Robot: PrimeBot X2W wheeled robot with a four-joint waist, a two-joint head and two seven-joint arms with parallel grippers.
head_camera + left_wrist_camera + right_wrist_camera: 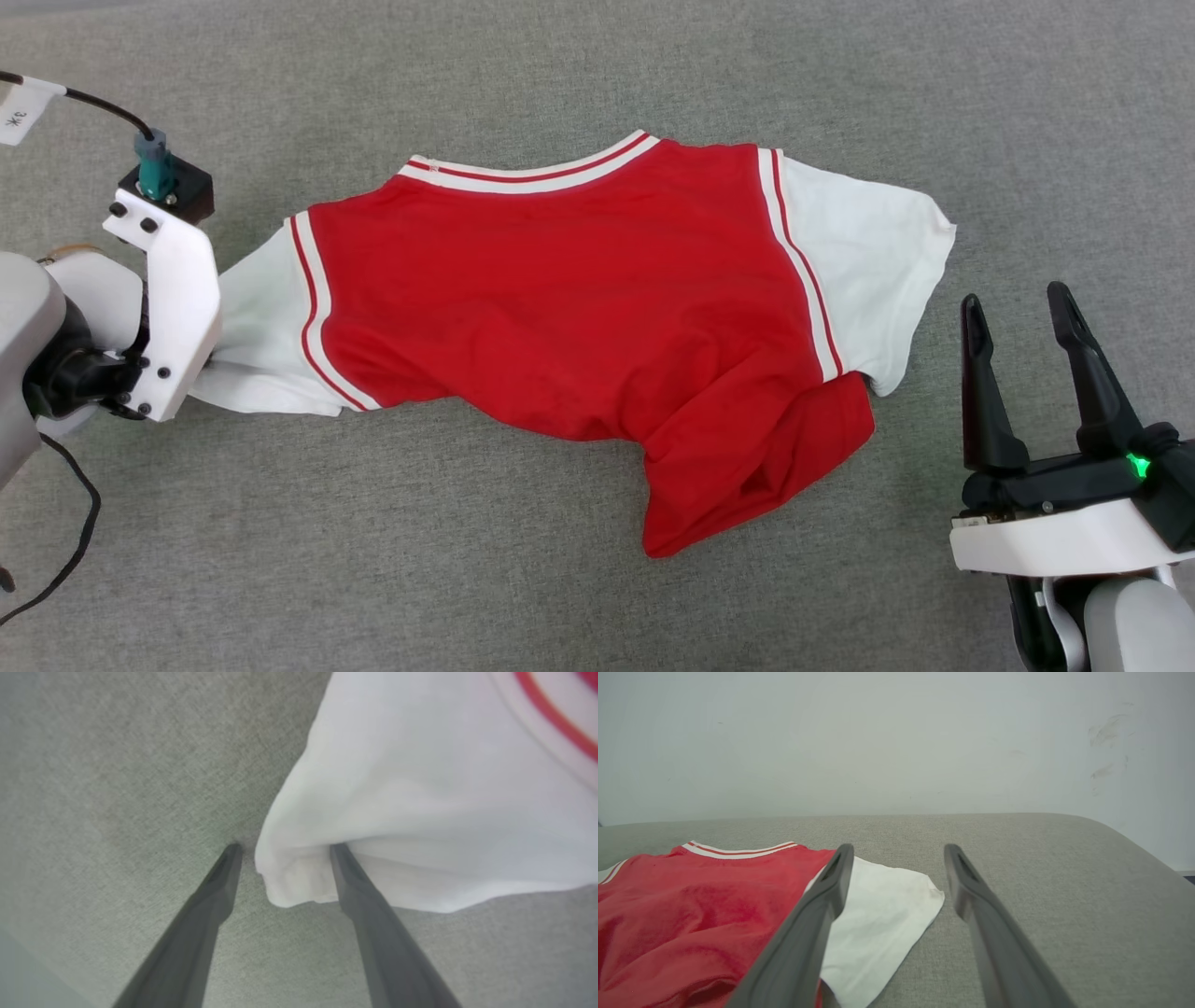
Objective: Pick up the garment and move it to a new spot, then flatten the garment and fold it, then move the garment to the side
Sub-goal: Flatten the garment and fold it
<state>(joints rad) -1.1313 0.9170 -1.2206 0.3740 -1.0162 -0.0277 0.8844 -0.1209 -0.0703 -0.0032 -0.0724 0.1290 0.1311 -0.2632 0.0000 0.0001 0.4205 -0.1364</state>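
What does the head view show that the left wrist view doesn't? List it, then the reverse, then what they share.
Head view adds: the jersey's red body, striped collar, rumpled hem, the open right gripper and the white sleeve beside it. Left wrist view adds: the left gripper's open fingers, a bunched sleeve corner between them. Shared: the other white sleeve, its red stripe, grey fabric surface.

White wrist bracket [173, 308] with dark screws, black cable [103, 107], teal connector [154, 163], long dark jaws, green light [1136, 464]
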